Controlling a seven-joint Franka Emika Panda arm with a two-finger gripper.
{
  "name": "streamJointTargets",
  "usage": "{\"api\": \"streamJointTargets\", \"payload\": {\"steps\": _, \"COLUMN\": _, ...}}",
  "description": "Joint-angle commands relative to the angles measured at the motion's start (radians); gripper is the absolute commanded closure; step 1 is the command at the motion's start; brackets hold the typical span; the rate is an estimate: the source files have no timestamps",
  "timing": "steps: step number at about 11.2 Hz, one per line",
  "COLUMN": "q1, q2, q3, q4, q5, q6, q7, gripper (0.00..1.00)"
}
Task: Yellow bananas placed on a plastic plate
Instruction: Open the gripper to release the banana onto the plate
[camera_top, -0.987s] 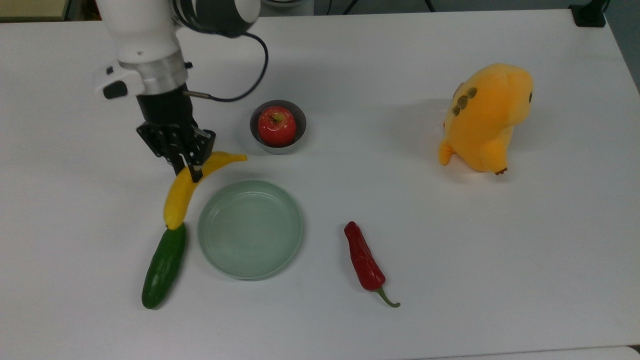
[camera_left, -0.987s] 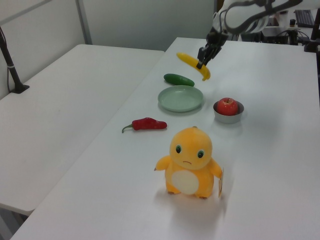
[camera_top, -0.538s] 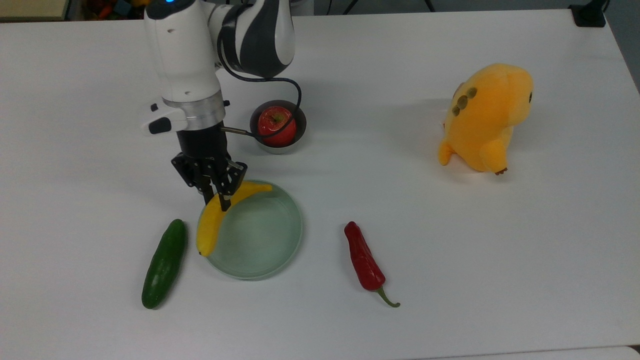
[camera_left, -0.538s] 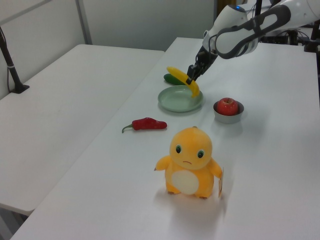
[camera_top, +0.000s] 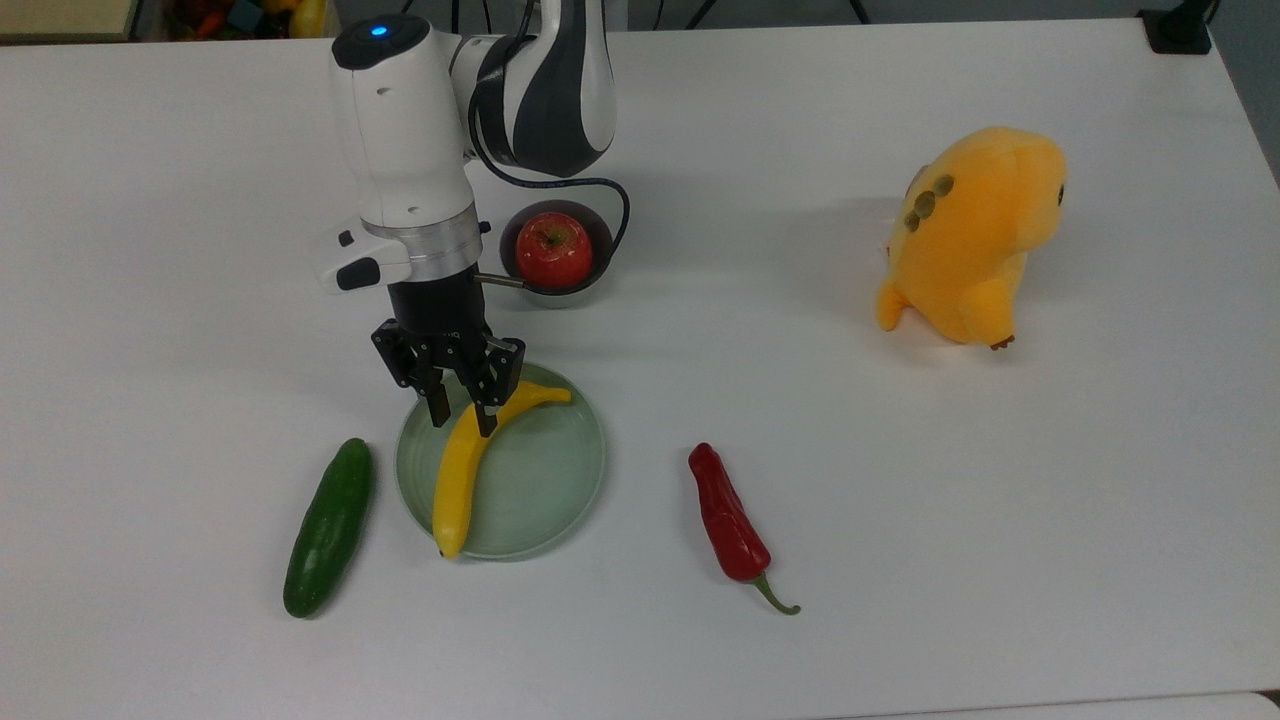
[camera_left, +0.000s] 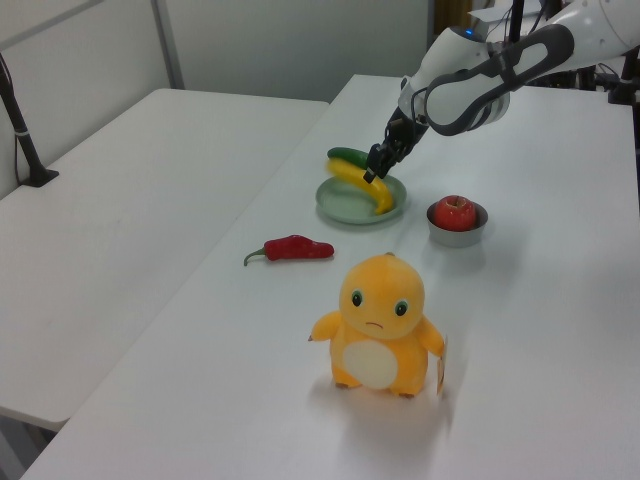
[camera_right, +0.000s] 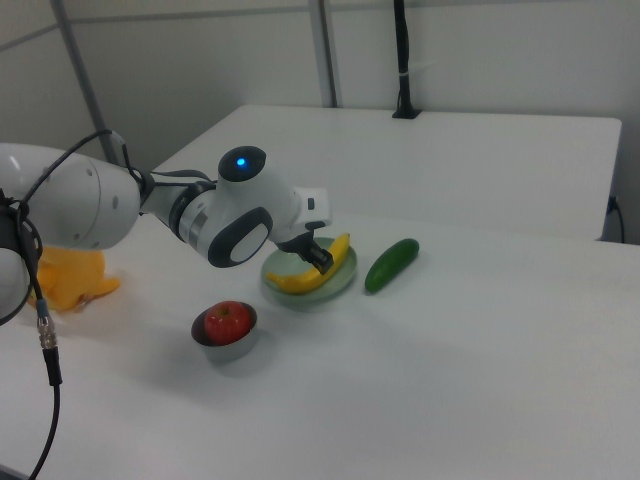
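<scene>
The yellow banana (camera_top: 462, 480) lies in the pale green plastic plate (camera_top: 545, 480), stem toward the grey bowl. Its thick end juts over the plate's rim on the side of the cucumber. My gripper (camera_top: 462, 418) hangs just over the banana's upper half, open, with one finger on each side of it. The left view has the gripper (camera_left: 372, 174) above the banana (camera_left: 364, 187) resting on the plate (camera_left: 344, 211). From the right view, the banana (camera_right: 312, 272) sits across the plate (camera_right: 322, 292) under the gripper (camera_right: 319, 259).
A dark green cucumber (camera_top: 328, 527) lies close to the plate on the top view's left. Just behind the plate is a grey bowl (camera_top: 603, 255) holding a red apple (camera_top: 553, 250). A red chili (camera_top: 730, 525) and an orange plush toy (camera_top: 970, 235) lie to the top view's right.
The gripper carried the banana from above the cucumber's end over to the plate, lowered it, and opened. The banana now rests in the plate.
</scene>
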Motion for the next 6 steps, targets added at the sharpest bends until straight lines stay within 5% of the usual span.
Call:
{"api": "streamJointTargets", "payload": {"steps": 1, "q1": 0.009, "q2": 0.012, "q3": -0.002, "q4": 0.019, "q5": 0.008, "q6": 0.023, "q7": 0.018, "gripper": 0.08}}
{"api": "streamJointTargets", "payload": {"steps": 2, "q1": 0.007, "q2": 0.0, "q3": -0.002, "q4": 0.019, "q5": -0.001, "q6": 0.023, "q7": 0.015, "gripper": 0.0}}
{"api": "streamJointTargets", "payload": {"steps": 6, "q1": -0.001, "q2": -0.133, "q3": -0.007, "q4": -0.006, "q5": -0.001, "q6": -0.079, "q7": 0.015, "gripper": 0.0}}
